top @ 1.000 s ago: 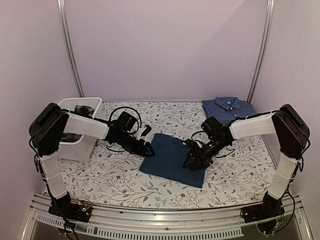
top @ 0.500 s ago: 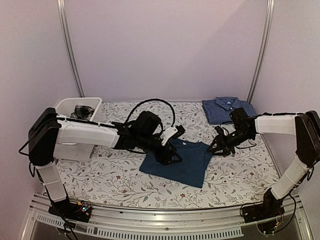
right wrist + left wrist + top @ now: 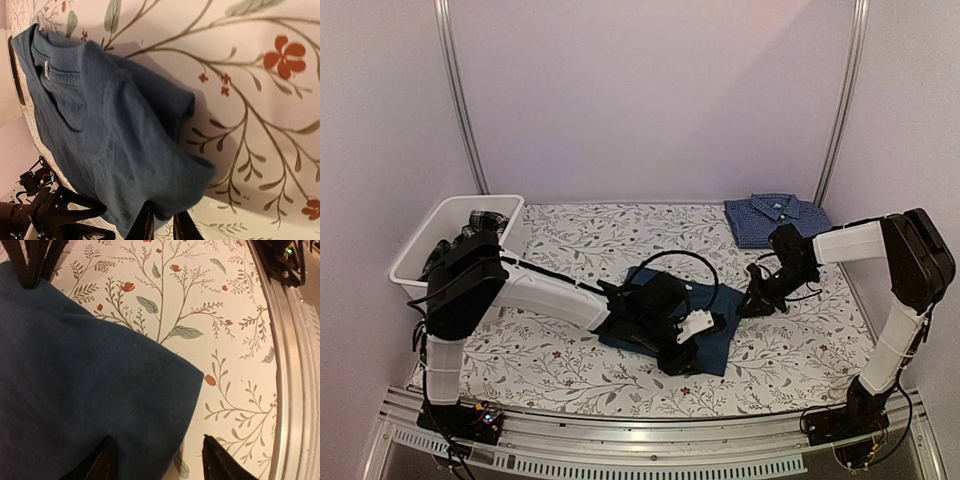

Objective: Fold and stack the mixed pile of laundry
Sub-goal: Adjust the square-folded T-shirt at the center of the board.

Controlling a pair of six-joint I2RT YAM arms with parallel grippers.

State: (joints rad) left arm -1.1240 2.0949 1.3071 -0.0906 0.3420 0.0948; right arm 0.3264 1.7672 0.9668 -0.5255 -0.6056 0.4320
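The plain dark blue T-shirt (image 3: 722, 345) lies flat on the floral tablecloth (image 3: 560, 370), with my left arm stretched across it. My left gripper (image 3: 682, 352) hangs over its near right corner. In the left wrist view that gripper (image 3: 161, 460) is open, one finger over the T-shirt (image 3: 90, 380) and the other over bare cloth. My right gripper (image 3: 750, 303) sits at the shirt's right edge. In the right wrist view its jaws (image 3: 164, 225) stand narrow, pinching a fold of the T-shirt (image 3: 115, 130). A folded blue-and-white checked shirt (image 3: 775, 218) lies at the far right.
A white tub (image 3: 430, 262) stands at the far left with a black-and-white plaid piece (image 3: 482, 222) in it. The metal front rail (image 3: 290, 390) runs close to the shirt's near corner. Cables loop above the left wrist (image 3: 685, 265).
My left arm has swept from the T-shirt's left side across to its near right corner. My right gripper swung out to the right, came back to the shirt's right edge and closed on the cloth.
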